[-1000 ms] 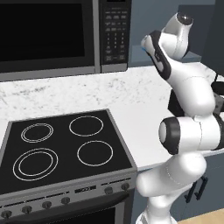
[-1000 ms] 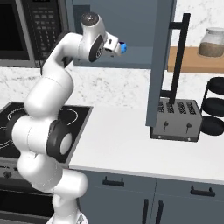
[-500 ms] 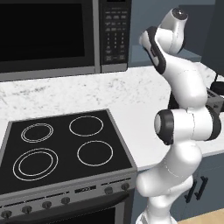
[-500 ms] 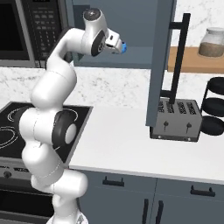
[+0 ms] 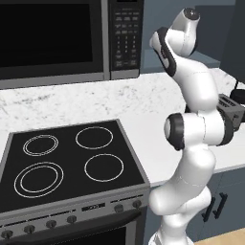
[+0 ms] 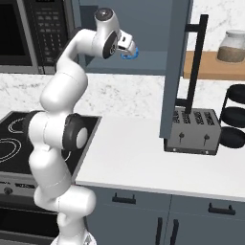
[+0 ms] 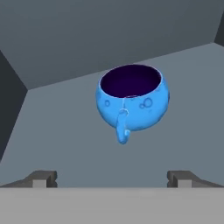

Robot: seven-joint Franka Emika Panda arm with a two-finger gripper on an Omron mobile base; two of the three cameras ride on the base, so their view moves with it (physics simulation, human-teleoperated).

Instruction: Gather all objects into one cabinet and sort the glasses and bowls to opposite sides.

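Arm: the white jointed robot arm [image 6: 62, 119] rises from the base and bends up toward the open-doored dark slate-blue cabinet compartment [image 6: 148, 33] above the counter; in the left base view it [image 5: 196, 95] reaches up past the microwave.
Gripper: the two-finger gripper [image 7: 112, 178] points into the compartment with its dark fingertips [image 7: 42, 178] spread wide apart and nothing between them; released, grasping nothing.
Cup: a small, squat, round bright-blue cup with a dark inside [image 7: 132, 99] stands upright on the flat slate-blue shelf [image 7: 65, 144], its little handle turned toward the camera; it sits ahead of the fingertips, apart from them. In the right base view a bit of the same blue cup [image 6: 130, 52] shows just beyond the hand.
Shelf: bare around the cup, with the compartment's back wall behind it.
Counter: the white marbled countertop [image 6: 139, 158] carries a silver four-slot toaster [image 6: 194, 131] beside a tall cabinet door with a black bar handle [image 6: 196, 62].
Stove: a black glass cooktop with four ring burners [image 5: 67, 162] lies left of the arm, under a black microwave [image 5: 62, 38].
Far right: a glass jar [image 6: 231, 46] rests on a wooden shelf.
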